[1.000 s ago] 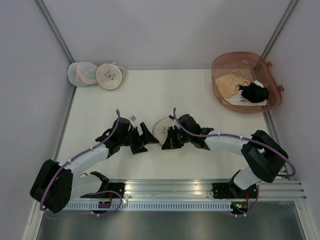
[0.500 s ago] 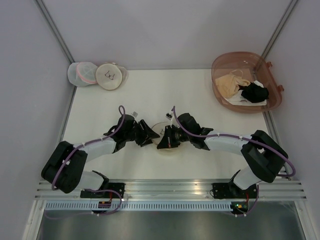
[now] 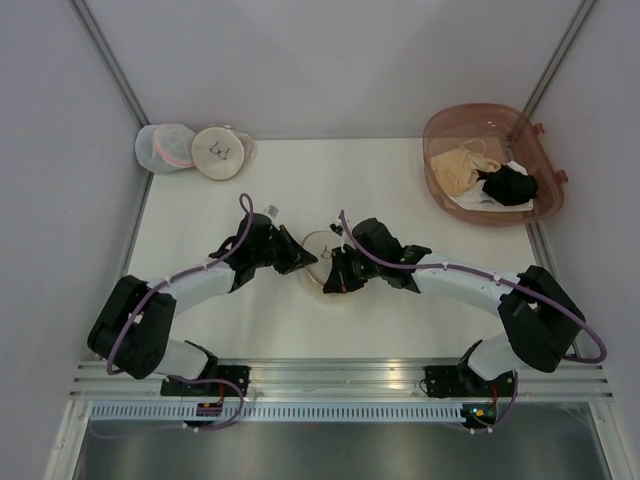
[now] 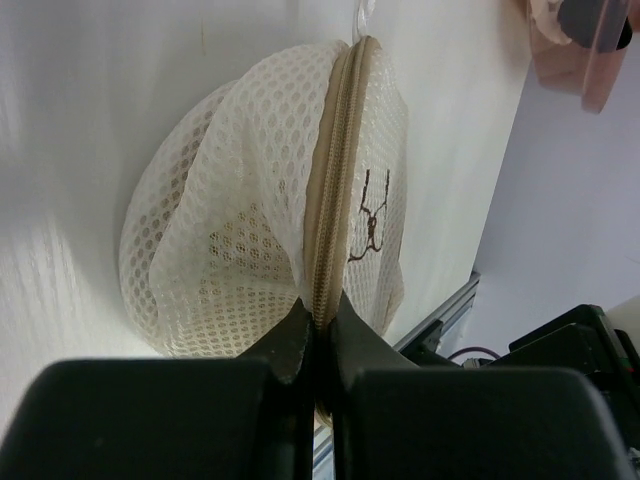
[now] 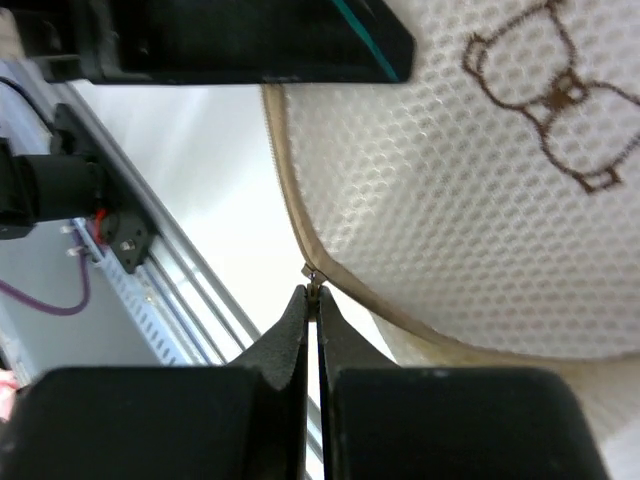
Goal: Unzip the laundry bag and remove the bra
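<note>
The laundry bag (image 3: 320, 250), a round cream mesh disc with a dark bra drawing, is held on edge between my two arms at the table's middle. My left gripper (image 3: 303, 262) is shut on its beige zipper rim (image 4: 330, 200), its tips (image 4: 318, 315) pinching the seam. My right gripper (image 3: 329, 279) is shut on the small metal zipper pull (image 5: 314, 280) at the bag's lower edge, close under the mesh face (image 5: 480, 180). The zipper looks closed along the part I see. The bra is hidden.
At the back left corner lie a white mesh bag with pink trim (image 3: 165, 147) and another cream bag (image 3: 220, 152). A translucent pink basket (image 3: 545, 160) at the back right holds a pale beige garment (image 3: 462, 167) and a black garment (image 3: 507, 186).
My left gripper has moved right to the bag and shut on its zipper rim. The bag has tipped up on edge. The right gripper stays shut on the pull, shifted slightly left.
</note>
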Robot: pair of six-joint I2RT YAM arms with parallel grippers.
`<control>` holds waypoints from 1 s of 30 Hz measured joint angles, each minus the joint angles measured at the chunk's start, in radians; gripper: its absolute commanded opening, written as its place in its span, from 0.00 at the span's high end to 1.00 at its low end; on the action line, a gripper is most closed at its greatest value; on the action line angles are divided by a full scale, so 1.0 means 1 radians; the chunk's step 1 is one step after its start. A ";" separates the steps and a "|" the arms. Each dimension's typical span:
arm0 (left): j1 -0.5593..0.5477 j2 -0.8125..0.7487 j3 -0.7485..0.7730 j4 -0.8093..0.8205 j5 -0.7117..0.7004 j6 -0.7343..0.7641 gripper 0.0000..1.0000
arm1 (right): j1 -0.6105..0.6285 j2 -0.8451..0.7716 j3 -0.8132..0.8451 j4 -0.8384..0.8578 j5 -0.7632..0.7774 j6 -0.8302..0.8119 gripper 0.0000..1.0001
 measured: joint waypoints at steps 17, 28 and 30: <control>0.094 0.257 0.319 -0.193 0.295 0.363 0.98 | 0.005 0.063 0.140 -0.376 0.570 -0.136 0.99; 0.096 0.453 0.560 -0.446 0.448 0.629 0.18 | -0.031 0.153 0.228 -0.451 0.908 -0.119 1.00; 0.096 0.461 0.564 -0.459 0.429 0.632 0.05 | -0.037 0.153 0.229 -0.451 0.926 -0.118 0.99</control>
